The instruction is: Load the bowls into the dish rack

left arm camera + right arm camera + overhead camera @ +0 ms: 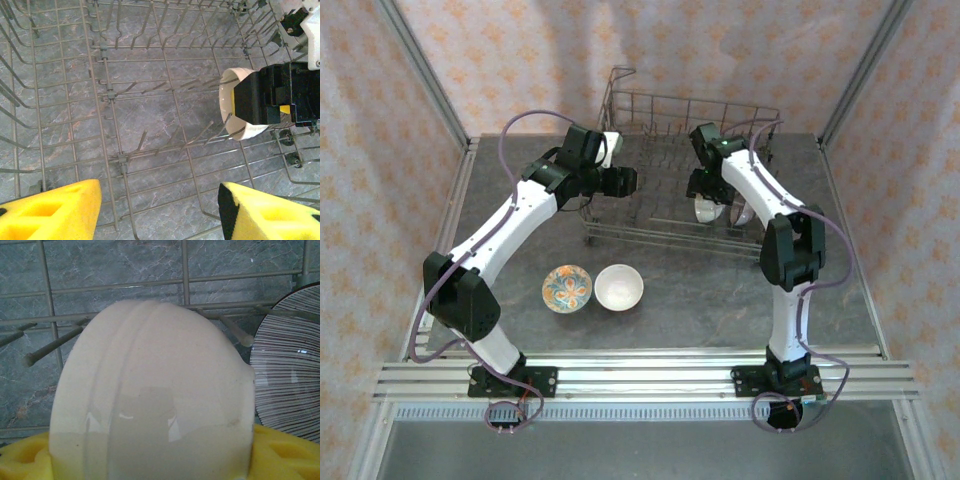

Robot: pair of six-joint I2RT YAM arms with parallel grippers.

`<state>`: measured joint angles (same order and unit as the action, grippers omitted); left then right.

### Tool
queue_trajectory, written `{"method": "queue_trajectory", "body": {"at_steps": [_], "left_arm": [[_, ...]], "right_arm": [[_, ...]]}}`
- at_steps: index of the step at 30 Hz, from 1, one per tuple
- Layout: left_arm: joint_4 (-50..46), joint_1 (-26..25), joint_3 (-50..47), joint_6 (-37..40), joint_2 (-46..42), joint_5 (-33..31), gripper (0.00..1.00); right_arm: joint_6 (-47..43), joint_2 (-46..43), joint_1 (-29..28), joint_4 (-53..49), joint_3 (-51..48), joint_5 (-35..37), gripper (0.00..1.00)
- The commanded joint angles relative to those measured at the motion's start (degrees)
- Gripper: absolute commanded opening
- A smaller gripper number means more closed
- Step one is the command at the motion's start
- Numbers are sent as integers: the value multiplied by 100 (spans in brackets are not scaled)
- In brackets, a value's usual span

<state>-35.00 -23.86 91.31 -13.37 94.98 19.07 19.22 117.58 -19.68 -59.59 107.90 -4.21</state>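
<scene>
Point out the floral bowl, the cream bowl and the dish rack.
floral bowl (566, 288), top view, centre of its inside
cream bowl (150, 390), right wrist view, its outer wall
dish rack (670, 110), top view, its back wall

The dish rack (650, 112) is set far and central on the table (720, 300). Before it, a left bowl (567, 289) and a right bowl (618, 287) are laid side by side. In the rack's right part, a third bowl (150, 390) is stood among the tines (142, 140), with a fourth bowl (290, 370) just right of it.

Overhead camera looks down; wrist cameras closely share the dish rack (650, 100).
</scene>
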Motion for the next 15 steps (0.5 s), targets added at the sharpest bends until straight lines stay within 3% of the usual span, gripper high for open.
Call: {"method": "queue_trajectory", "body": {"at_steps": [1, 7, 15], "left_arm": [[-182, 57, -177, 1, -120, 46, 64], [-191, 52, -192, -8, -161, 18, 64], [-201, 57, -175, -34, -165, 9, 64]], "right_arm": [[38, -14, 114, 158, -177, 31, 61], [-75, -103, 129, 141, -184, 219, 70], [-224, -364, 193, -21, -91, 504, 76]]}}
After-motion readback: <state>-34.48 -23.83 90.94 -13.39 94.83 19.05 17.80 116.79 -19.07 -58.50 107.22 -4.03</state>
